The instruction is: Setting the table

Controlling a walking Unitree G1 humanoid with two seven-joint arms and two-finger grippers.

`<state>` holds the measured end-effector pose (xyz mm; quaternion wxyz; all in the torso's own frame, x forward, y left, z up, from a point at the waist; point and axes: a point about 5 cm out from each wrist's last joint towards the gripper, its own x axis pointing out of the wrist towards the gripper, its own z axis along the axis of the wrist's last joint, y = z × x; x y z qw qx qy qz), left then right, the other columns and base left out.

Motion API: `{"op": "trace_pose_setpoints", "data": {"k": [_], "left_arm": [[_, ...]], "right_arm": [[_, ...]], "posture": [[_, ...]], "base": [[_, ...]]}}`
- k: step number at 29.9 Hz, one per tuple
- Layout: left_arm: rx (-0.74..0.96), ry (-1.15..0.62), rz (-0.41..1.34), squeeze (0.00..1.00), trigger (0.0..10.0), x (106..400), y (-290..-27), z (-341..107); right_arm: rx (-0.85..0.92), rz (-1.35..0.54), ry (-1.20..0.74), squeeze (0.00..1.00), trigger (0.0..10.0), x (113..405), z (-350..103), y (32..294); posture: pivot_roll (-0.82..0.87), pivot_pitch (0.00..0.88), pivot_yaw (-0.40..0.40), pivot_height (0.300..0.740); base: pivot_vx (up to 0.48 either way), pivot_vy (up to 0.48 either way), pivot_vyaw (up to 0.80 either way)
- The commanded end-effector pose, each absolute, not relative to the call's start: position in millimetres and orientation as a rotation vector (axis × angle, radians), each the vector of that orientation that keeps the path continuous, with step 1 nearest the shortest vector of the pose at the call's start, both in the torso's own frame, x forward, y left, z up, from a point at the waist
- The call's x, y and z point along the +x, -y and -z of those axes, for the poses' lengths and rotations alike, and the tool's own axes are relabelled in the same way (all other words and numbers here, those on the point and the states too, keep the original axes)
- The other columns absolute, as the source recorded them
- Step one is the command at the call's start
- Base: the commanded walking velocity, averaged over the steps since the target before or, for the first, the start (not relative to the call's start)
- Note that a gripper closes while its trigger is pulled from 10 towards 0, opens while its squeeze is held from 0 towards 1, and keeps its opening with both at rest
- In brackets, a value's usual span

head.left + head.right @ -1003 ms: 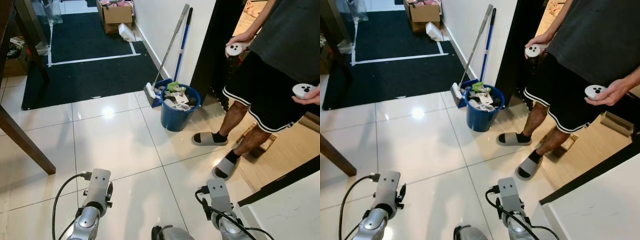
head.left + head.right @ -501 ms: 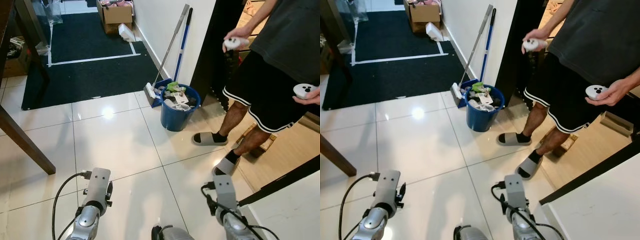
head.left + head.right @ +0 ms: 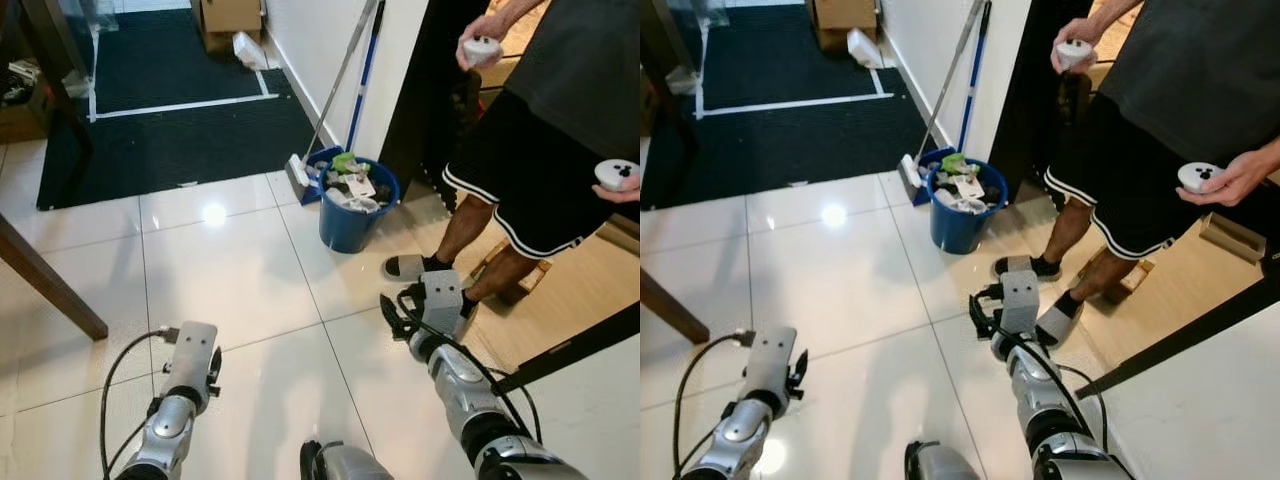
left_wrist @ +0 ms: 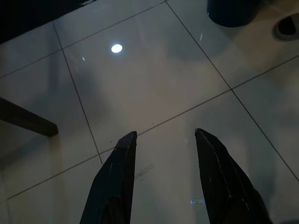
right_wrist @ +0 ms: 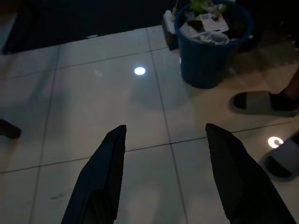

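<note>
No tableware is in view. My left gripper [image 4: 164, 136] is open over bare white floor tiles, nothing between its black fingers. My right gripper [image 5: 166, 129] is open too, held above the tiles and facing a blue bucket [image 5: 212, 56]. In the left eye view my left arm [image 3: 188, 365] hangs low at the bottom left. My right arm [image 3: 440, 305] reaches forward, close to a person's grey slippers [image 3: 405, 267]. A dark wooden table leg [image 3: 55, 295] slants at the left edge.
The blue bucket [image 3: 350, 205], full of rubbish, stands by the wall with a broom and mop [image 3: 345, 80] leaning over it. A person [image 3: 560, 130] stands at the right holding two white controllers. A black mat [image 3: 170, 100] lies beyond. A white surface [image 3: 600, 400] is at bottom right.
My right arm has lifted and stretched forward toward the person's feet. The person's raised hand with a controller has gone higher. The camera has shifted slightly; my left arm holds still.
</note>
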<state>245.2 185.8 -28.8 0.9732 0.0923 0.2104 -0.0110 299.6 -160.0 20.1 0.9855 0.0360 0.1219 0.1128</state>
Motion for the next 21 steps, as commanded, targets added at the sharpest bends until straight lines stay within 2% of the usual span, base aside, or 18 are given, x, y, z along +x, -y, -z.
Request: {"op": "trace_pose_setpoints", "data": {"k": [1,16,21], "left_arm": [[0.176,-0.443,0.025,0.00,10.0,240.7,-184.7,32.6],[0.169,-0.445,0.031,0.00,10.0,235.7,-182.6,35.5],[0.161,-0.460,0.030,0.00,10.0,229.1,-180.1,40.1]], "right_arm": [[0.094,-0.233,-0.222,0.00,10.0,297.7,-20.9,161.0],[0.110,-0.243,-0.134,0.00,10.0,304.9,-35.9,158.2],[0.048,-0.180,-0.255,0.00,10.0,291.8,-13.5,166.9]], "posture": [[0.03,0.130,-0.024,0.740],[0.02,0.123,-0.029,0.740],[0.03,0.096,-0.029,0.740]], "base": [[0.000,0.000,0.00],[0.000,0.000,0.00],[0.000,0.000,0.00]]}}
